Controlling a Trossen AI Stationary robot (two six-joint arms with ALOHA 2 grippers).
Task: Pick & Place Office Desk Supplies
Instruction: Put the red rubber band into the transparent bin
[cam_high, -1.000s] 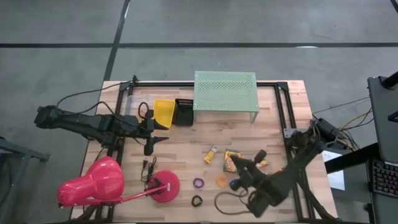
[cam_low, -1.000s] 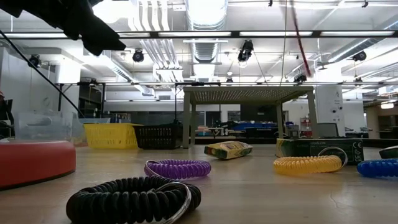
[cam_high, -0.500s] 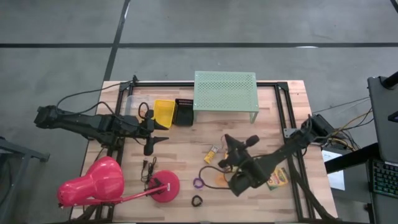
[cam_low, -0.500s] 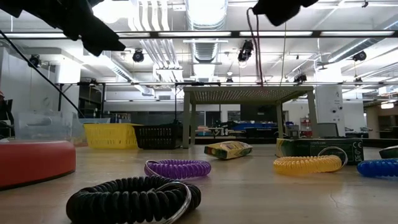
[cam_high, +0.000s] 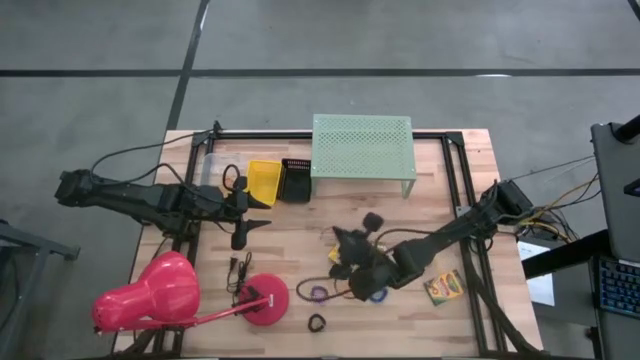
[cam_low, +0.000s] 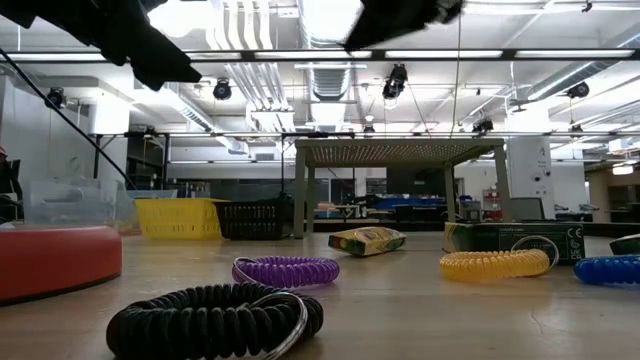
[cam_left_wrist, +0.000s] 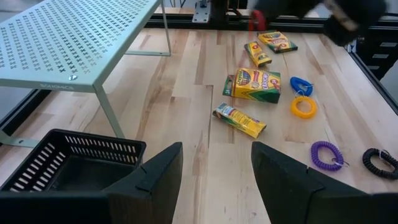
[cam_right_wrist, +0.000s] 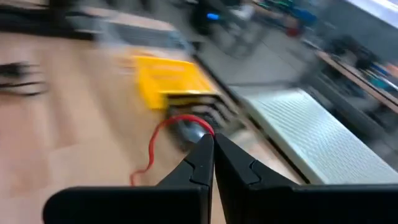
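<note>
Two arms, wooden table (cam_high: 290, 235), ceiling lights (cam_low: 330, 15)

Right claw (cam_high: 352, 262) motion-blurred

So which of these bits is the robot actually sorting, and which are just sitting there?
Job: crayon boxes, purple loop, black loop, blue loop, orange loop, red band in the right gripper.
Lying about: pink lamp, mint shelf.

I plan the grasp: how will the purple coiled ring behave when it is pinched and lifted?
The purple coiled ring is a spring-like loop, so it probably squashes and stretches rather than staying stiff. It lies flat, so it is unlikely to roll. It looks small and thin, likely light.
</note>
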